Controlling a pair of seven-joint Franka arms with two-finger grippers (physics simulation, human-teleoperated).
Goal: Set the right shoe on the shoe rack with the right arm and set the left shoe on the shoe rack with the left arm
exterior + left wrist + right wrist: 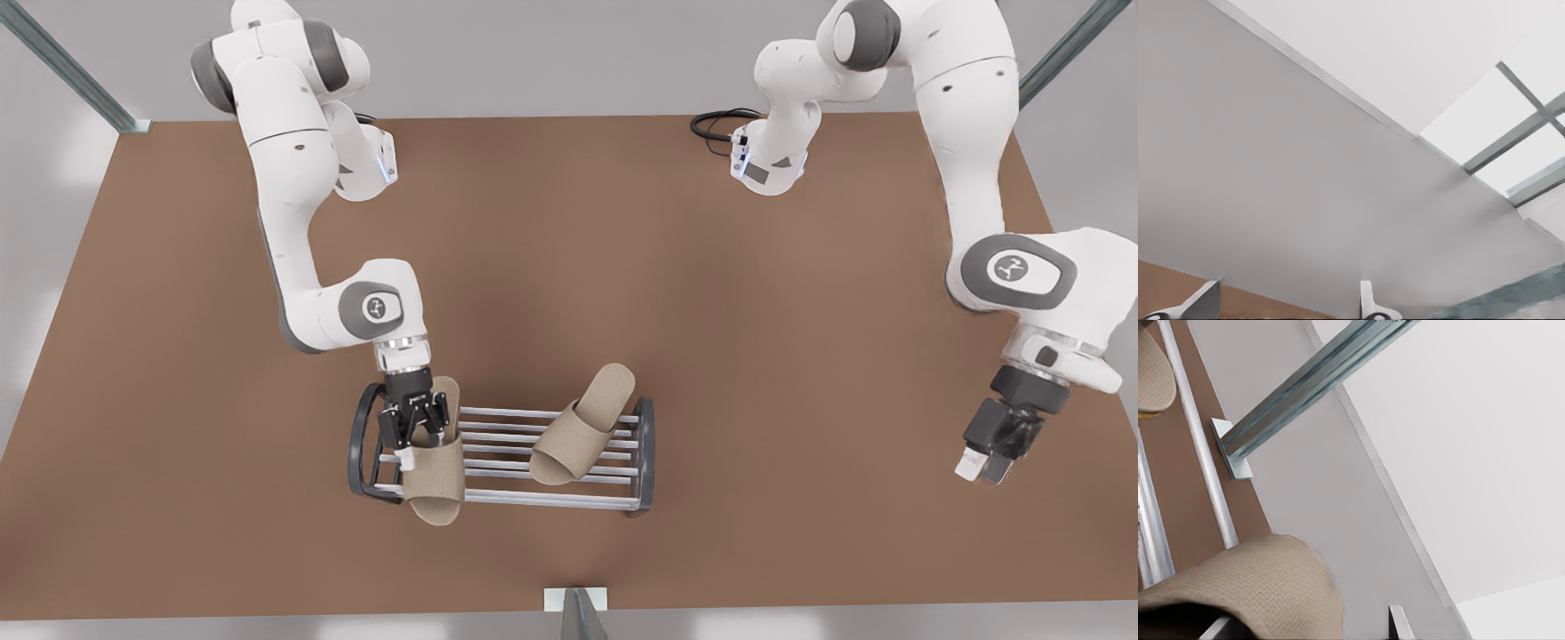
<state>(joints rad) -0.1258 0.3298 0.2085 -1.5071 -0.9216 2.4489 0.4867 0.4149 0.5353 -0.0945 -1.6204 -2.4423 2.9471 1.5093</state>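
Rack [507, 462] of silver bars between dark end frames, near the table [711, 311] edge closest to the camera. One tan slipper [582, 425] lies tilted across the bars toward the front view's right end. A second slipper [436, 476] rests at the opposite end, its toe overhanging the rack; its weave [1251, 587] fills the right wrist view's foreground. Right gripper [416, 436] points down at this slipper, fingers spread open at its strap. Left gripper [985, 467] waits well apart over the table at the front view's right, fingers [1201, 303] spread, holding nothing.
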